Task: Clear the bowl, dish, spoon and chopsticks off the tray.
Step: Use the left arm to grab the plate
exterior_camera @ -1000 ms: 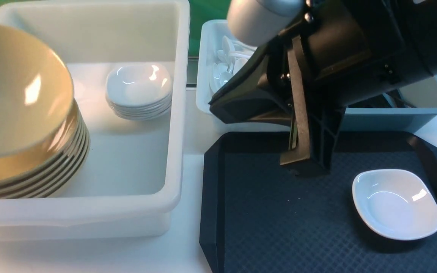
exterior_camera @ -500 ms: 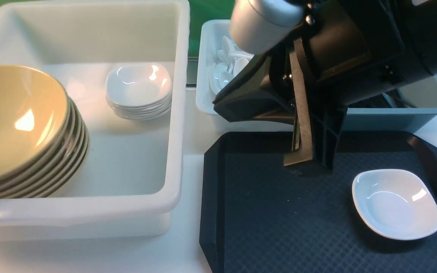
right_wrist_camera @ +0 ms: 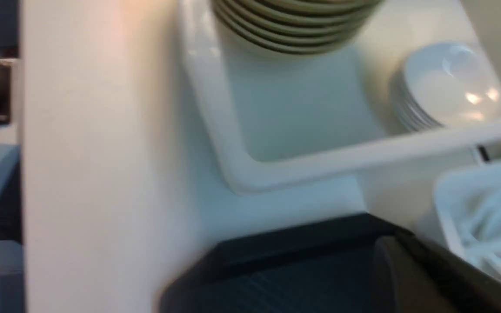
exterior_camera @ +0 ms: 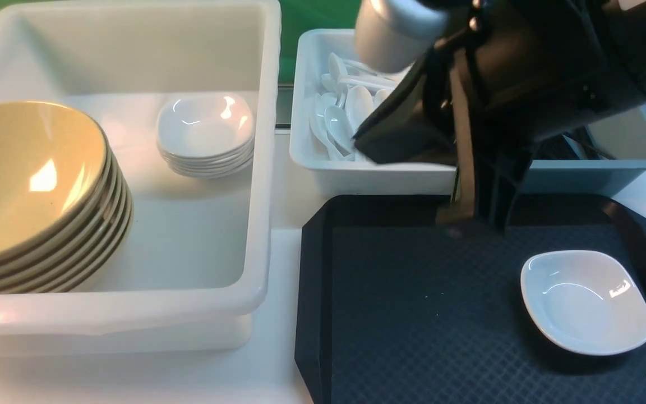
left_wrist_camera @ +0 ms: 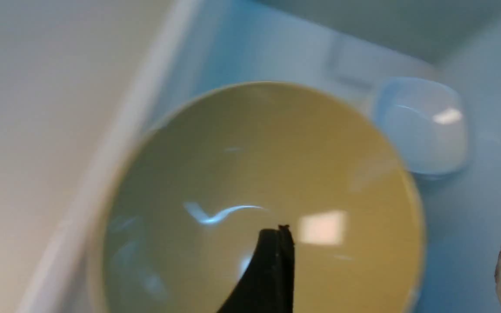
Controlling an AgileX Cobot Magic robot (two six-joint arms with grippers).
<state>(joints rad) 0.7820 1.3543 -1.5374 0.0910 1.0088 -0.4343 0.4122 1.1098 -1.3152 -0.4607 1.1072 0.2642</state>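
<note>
Left gripper [left_wrist_camera: 398,227] jaws spread wide, hovering just over the bowl [left_wrist_camera: 233,174], which tops the stack [exterior_camera: 112,224] in the white tub [exterior_camera: 270,168]. Right gripper [exterior_camera: 463,216] fingers pressed together, arm angled steeply down, tips at the tray [exterior_camera: 413,314] far edge. Dish [exterior_camera: 585,302] sits on the tray's near right.

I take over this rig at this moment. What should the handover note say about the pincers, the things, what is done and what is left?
Left pincer: open, above the bowl, which sits on top of the stack in the tub.
Right pincer: shut, over the far edge of the tray.
Done: the bowl is off the tray.
Left: the dish, the only thing showing on the tray, near its right side.
</note>
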